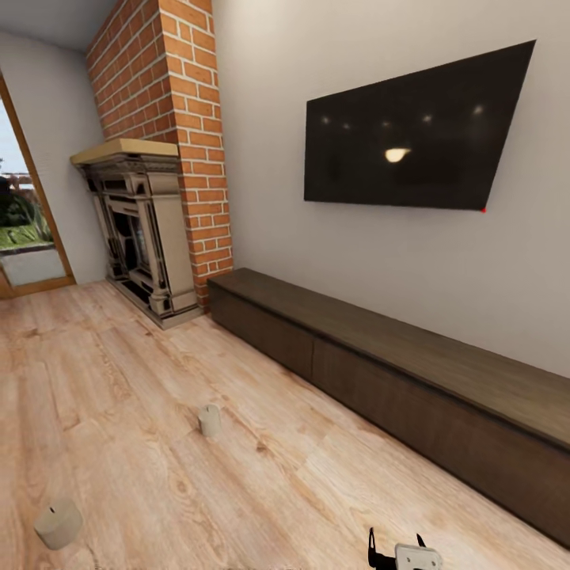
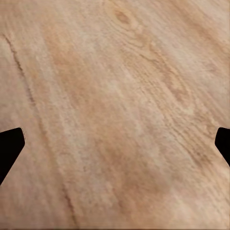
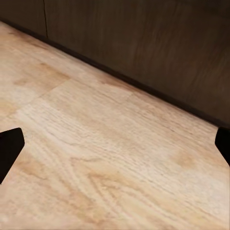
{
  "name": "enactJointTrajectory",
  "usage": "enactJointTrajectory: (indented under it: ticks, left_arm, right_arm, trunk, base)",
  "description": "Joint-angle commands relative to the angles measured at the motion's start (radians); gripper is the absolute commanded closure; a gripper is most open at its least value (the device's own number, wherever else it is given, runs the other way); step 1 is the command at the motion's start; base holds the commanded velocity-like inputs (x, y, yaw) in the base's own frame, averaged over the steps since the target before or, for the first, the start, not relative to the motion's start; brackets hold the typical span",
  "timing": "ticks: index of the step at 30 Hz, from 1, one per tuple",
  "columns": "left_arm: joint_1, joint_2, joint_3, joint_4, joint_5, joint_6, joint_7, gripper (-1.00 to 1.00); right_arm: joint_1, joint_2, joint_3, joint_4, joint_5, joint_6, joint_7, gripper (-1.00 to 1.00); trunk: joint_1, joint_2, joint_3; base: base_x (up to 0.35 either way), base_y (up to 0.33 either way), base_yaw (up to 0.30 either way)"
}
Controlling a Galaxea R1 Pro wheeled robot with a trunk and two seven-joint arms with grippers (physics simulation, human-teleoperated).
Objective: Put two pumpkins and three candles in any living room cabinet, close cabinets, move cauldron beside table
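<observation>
2 candles on wood floor before closed cabinet, fireplace beyond, both end effectors spread, empty

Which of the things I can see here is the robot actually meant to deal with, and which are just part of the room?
Part of the job:
- nearer candle, on the floor
- farther candle, upright on the floor
- cabinet along the wall, its fronts shut

Just part of the room:
- television on the wall
- fireplace
- brick chimney
- glass door
</observation>
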State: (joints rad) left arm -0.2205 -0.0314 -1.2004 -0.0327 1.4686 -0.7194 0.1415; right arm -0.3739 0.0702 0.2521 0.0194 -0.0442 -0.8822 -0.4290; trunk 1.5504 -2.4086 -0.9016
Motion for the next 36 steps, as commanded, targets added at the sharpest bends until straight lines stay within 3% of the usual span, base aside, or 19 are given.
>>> enactJointTrajectory:
  ticks: [1, 12, 18, 23, 31, 36]
  left_arm:
    - [0.000, 0.000, -0.008, -0.001, 0.000, -0.002, 0.010, -1.00]
    - [0.000, 0.002, -0.005, -0.002, 0.001, -0.006, 0.017, -1.00]
    - [0.000, 0.009, -0.001, 0.000, 0.017, -0.009, 0.019, -1.00]
    - [0.008, 0.038, -0.002, 0.000, 0.023, -0.010, 0.016, -1.00]
    - [0.042, 0.044, -0.002, 0.000, 0.024, -0.027, 0.015, -1.00]
    - [0.049, 0.044, -0.002, 0.000, 0.024, -0.048, 0.017, -1.00]
  right_arm:
    - [-0.001, 0.000, 0.009, 0.002, -0.004, -0.003, -0.005, -1.00]
    - [-0.001, 0.000, 0.009, 0.002, -0.005, -0.003, -0.005, -1.00]
    - [-0.001, 0.000, 0.009, 0.002, -0.005, -0.003, -0.005, -1.00]
    - [-0.001, 0.001, 0.009, 0.002, -0.005, -0.003, -0.005, -1.00]
    - [-0.001, 0.001, 0.009, 0.002, -0.005, 0.001, 0.001, -1.00]
    - [-0.001, 0.000, 0.010, 0.002, -0.005, 0.082, 0.031, -1.00]
  trunk:
    - [0.000, 0.000, -0.002]
    - [0.000, 0.000, -0.018]
    - [-0.023, 0.042, -0.008]
    - [-0.042, 0.077, 0.001]
    - [-0.073, 0.133, 0.015]
    - [-0.092, 0.168, 0.023]
  base:
    - [0.000, 0.000, 0.116]
    - [0.000, 0.000, 0.116]
    - [0.000, 0.000, 0.116]
    - [0.000, 0.000, 0.116]
    - [0.000, 0.000, 0.111]
    - [0.000, 0.000, 0.104]
